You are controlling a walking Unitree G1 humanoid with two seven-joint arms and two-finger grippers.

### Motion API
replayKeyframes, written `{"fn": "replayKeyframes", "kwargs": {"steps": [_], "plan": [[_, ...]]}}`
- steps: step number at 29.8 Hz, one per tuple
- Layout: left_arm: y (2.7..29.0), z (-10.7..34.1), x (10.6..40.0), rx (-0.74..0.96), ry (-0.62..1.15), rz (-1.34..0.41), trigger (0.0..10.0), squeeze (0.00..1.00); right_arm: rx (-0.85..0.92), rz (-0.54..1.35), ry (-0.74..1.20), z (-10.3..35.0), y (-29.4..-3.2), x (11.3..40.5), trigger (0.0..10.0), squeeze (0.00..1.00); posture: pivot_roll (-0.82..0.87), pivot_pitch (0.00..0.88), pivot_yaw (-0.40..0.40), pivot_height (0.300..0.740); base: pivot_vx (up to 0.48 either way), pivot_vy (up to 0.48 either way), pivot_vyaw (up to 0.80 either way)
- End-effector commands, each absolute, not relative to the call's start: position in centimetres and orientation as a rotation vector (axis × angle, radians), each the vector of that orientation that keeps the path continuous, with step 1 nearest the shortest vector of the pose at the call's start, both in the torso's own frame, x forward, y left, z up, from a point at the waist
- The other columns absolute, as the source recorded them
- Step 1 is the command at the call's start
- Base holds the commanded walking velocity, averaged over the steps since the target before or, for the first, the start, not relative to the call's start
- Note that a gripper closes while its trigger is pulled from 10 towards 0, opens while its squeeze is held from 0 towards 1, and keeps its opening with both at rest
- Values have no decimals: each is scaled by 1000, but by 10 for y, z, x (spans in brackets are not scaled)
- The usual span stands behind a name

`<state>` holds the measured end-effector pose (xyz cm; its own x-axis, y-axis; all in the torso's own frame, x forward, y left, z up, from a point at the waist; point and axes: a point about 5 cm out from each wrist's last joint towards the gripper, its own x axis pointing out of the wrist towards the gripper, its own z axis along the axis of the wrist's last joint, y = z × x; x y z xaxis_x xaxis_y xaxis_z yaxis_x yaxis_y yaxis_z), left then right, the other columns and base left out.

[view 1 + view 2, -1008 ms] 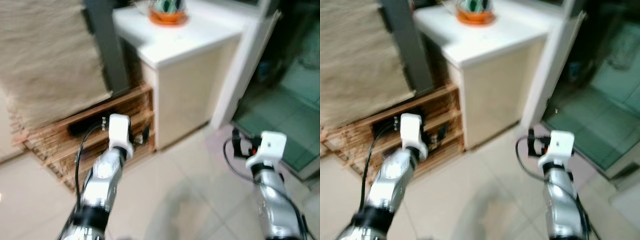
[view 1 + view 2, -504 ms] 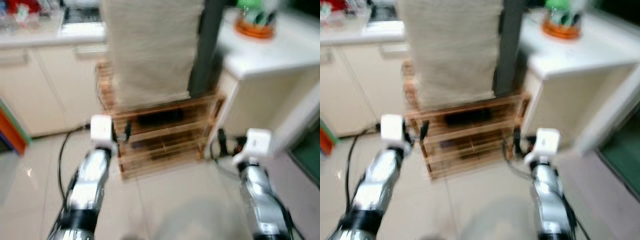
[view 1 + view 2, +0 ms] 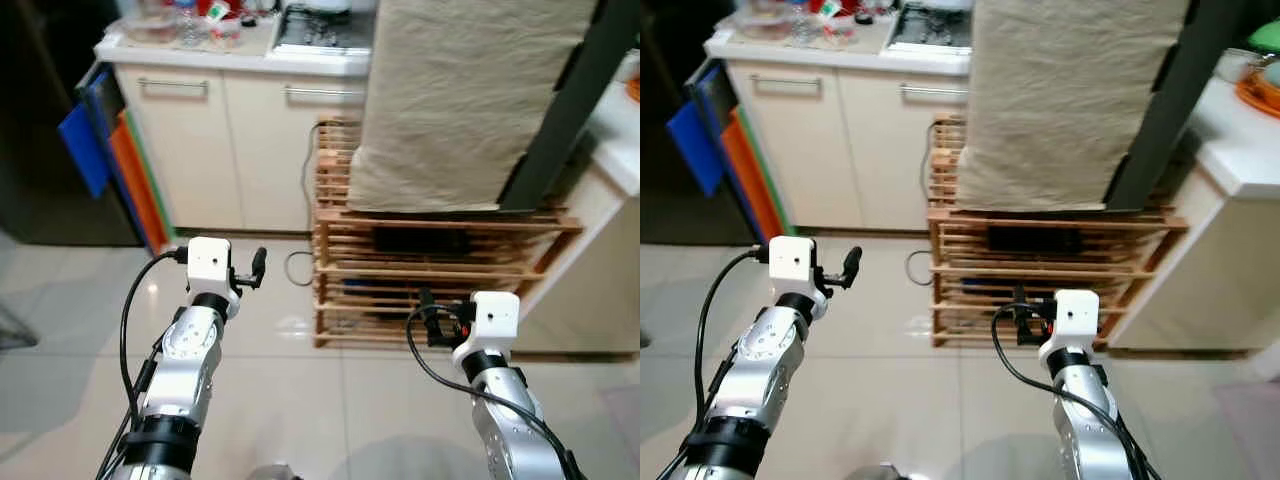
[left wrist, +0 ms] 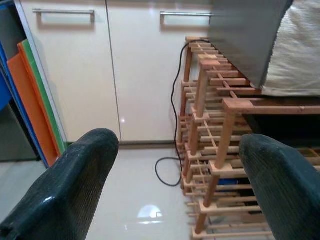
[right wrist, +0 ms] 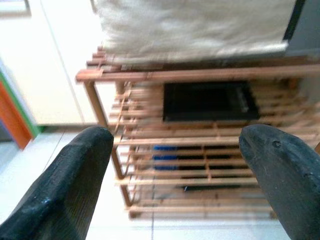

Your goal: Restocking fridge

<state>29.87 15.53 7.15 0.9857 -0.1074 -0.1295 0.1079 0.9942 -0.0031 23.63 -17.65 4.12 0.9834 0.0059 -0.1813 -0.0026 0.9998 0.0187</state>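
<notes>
Nowhere ahead of either pincer can we make out a fridge or anything to stock it with, so we judge the step in hand to be walking and searching. Both pincers are empty with fingers spread wide apart: the left gripper (image 4: 175, 190) faces the cream cabinets (image 3: 235, 140), and the right gripper (image 5: 175, 175) faces the wooden slatted rack (image 3: 440, 270), which stands well beyond its tips. On that rack rests a tall unit draped in a beige cloth (image 3: 460, 100); blue and orange boards (image 3: 115, 160) lean beyond the left gripper, beside a dark solid front.

To do this well, we should hold the arms tucked and level while turning, keep clear of the rack's corner and the black cable (image 4: 170, 135) looped on the floor, and settle the head so the view sharpens.

Against the earlier pictures, our view has swung leftward: the white counter with its orange dish has slid off toward the right edge, the cabinets and boards have come into sight, and the blur has cleared.
</notes>
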Motion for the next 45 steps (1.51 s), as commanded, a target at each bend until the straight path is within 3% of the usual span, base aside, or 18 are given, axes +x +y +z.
{"fn": "replayKeyframes", "kwargs": {"steps": [1, 34, 45], "plan": [[155, 72, 300, 20, 134, -114, 10000, 0, 7, -13, 168, 43, -180, 238, 10000, 0, 32, 0, 5, 740, 446, 0, 0], [153, 70, 303, 33, 145, -101, 10000, 0, 43, -89, 137, 48, -200, 253, 10000, 0, 47, 0, 0, 740, 440, 16, 0], [153, 70, 303, 31, 140, -111, 10000, 0, 39, -60, 144, 47, -197, 259, 10000, 0, 66, 0, -10, 740, 0, 243, 0]]}}
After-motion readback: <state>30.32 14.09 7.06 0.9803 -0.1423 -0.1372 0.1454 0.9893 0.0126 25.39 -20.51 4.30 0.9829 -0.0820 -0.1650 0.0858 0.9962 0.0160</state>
